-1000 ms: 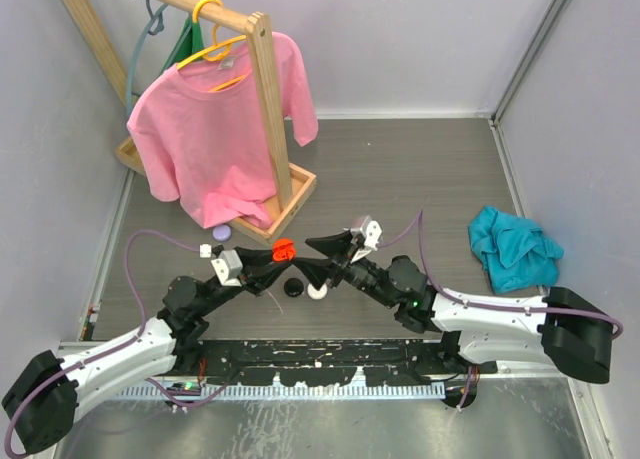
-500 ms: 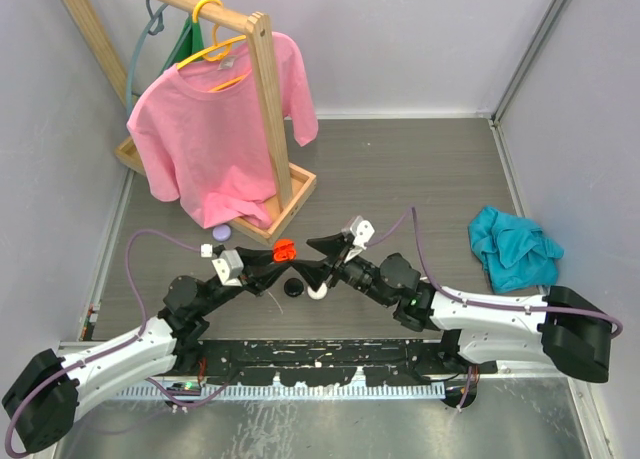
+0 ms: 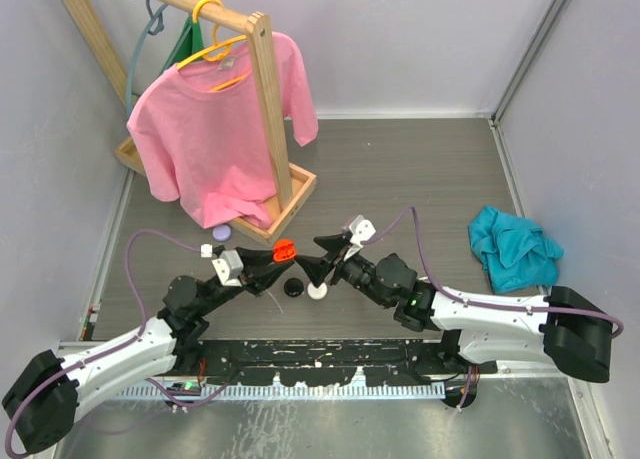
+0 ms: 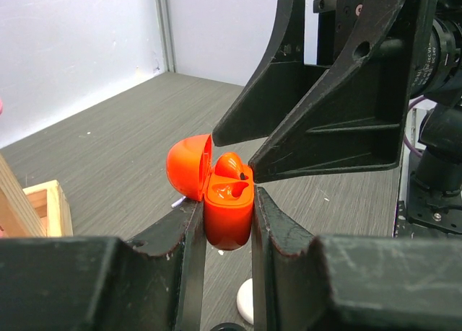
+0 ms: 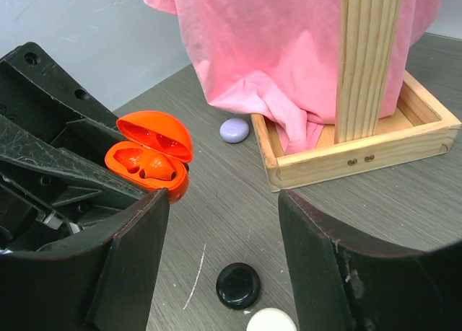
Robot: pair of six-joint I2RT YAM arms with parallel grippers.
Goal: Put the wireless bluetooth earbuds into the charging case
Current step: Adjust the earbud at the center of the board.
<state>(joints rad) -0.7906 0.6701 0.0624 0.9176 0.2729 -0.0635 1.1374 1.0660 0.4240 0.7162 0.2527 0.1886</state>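
Grey table (image 3: 420, 179) under everything. Wooden rack (image 3: 265, 109) with a pink shirt (image 3: 210, 139) stands past both grippers, on the left gripper's side. Its base tray shows in the right wrist view, right ahead of the right fingers. Teal cloth (image 3: 512, 247) lies well off to the right gripper's outer side, bunched up.

Left gripper (image 3: 283, 258) is clamped on the orange case (image 4: 227, 215), one finger on each side of the case body. Case is upright and held clear of the table. Lid (image 4: 189, 166) is hinged open and tipped back to the left in the left wrist view.

Right gripper (image 3: 318, 263) faces the left one tip to tip, jaws apart and holding nothing. In the left wrist view its two fingertips sit just above and beside the open case. The lower tip is right at the case mouth; contact cannot be told.

Black case (image 5: 238, 285) lies on the table below the right gripper, between its fingers in the right wrist view. White case (image 5: 271, 321) is just beside it, nearer the wrist and cut by the frame edge. Purple case (image 5: 234, 130) lies further ahead, next to the rack base.

Earbuds (image 5: 160, 169): one orange-red one shows inside the open orange case, in the left gripper's hold. It stands up at the hinge side.
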